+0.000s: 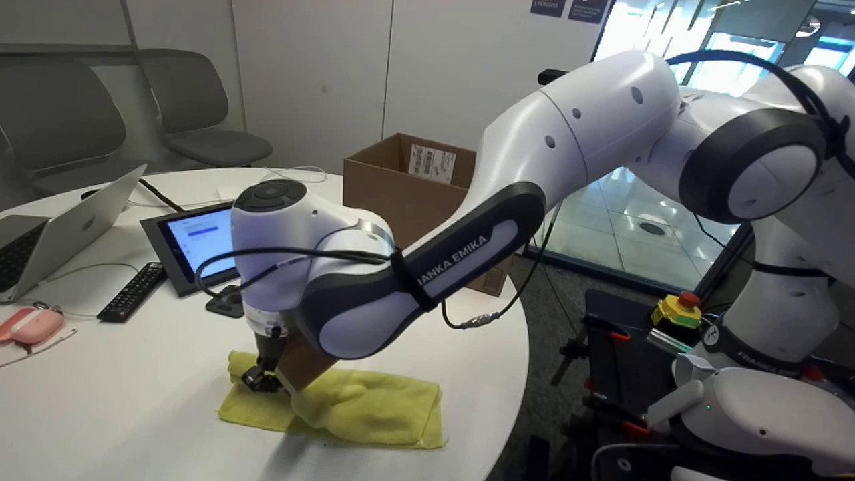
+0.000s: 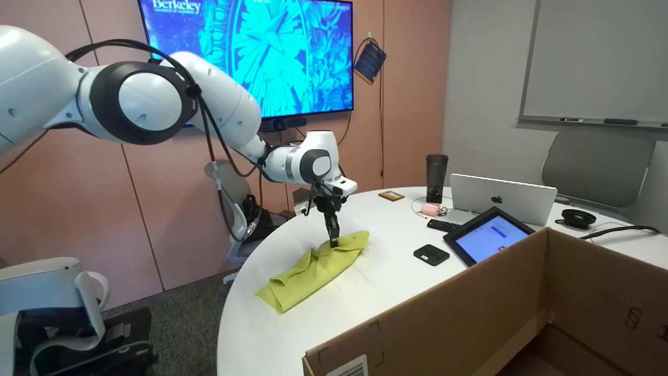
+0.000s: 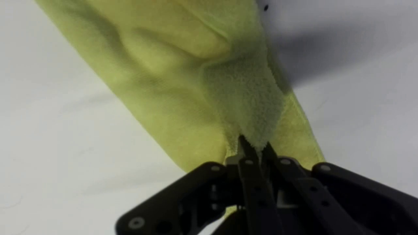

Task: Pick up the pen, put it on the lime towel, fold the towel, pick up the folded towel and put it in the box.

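One gripper (image 3: 255,144) has its two fingers (image 3: 248,154) nearly together, pinching a raised fold of one lime towel (image 1: 381,409) on one white table (image 1: 133,407). One open cardboard box (image 1: 377,198) stands there too, apart from the towel, plus one laptop (image 2: 509,197), one tablet (image 2: 488,235) and one remote (image 1: 131,292).

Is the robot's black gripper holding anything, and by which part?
Yes: the gripper pinches the rumpled yellow-green cloth towel by the tip of a flap, toward one end.
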`<state>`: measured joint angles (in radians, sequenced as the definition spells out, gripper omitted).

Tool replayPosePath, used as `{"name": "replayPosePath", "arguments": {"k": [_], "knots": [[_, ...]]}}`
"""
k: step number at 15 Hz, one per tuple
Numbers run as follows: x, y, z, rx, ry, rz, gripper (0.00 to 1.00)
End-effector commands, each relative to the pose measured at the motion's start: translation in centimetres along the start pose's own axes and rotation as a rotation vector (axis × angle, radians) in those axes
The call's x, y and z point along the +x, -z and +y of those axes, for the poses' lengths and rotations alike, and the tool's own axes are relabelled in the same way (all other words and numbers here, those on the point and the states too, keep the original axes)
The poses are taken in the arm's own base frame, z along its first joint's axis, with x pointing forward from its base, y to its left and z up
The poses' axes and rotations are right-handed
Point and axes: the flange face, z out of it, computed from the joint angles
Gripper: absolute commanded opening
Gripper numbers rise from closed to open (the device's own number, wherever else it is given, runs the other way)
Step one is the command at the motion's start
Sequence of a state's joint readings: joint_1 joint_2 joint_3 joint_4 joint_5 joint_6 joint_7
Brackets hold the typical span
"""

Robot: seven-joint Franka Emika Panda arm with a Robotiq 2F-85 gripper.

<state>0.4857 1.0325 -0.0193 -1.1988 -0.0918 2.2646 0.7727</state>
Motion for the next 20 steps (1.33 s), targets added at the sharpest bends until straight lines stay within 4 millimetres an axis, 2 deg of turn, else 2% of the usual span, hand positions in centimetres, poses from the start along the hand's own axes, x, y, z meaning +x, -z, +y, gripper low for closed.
{"name": "replayPosePath", "arguments": {"k": [1, 2, 3, 5, 9, 13, 15, 17, 20], "knots": [[-2.6, -2.2, -2.3, -0.062, 0.035, 0.009, 0.03], [-3.2, -2.9, -2.6, -0.07, 0.045, 0.002, 0.03], [-3.7, -3.2, -2.9, -0.073, 0.052, -0.003, 0.25], [-4.1, -2.6, -2.9, -0.064, 0.062, -0.006, 0.36], [-4.6, 0.3, -2.3, -0.016, 0.093, -0.003, 0.68], [-6.0, 4.3, -0.2, 0.025, 0.153, -0.012, 0.98], [-6.8, 6.2, 1.1, 0.049, 0.184, -0.035, 1.0], [-7.7, 7.1, 2.7, 0.059, 0.156, -0.078, 1.0], [-8.8, 6.6, 5.2, 0.02, -0.024, -0.129, 1.0]]}}
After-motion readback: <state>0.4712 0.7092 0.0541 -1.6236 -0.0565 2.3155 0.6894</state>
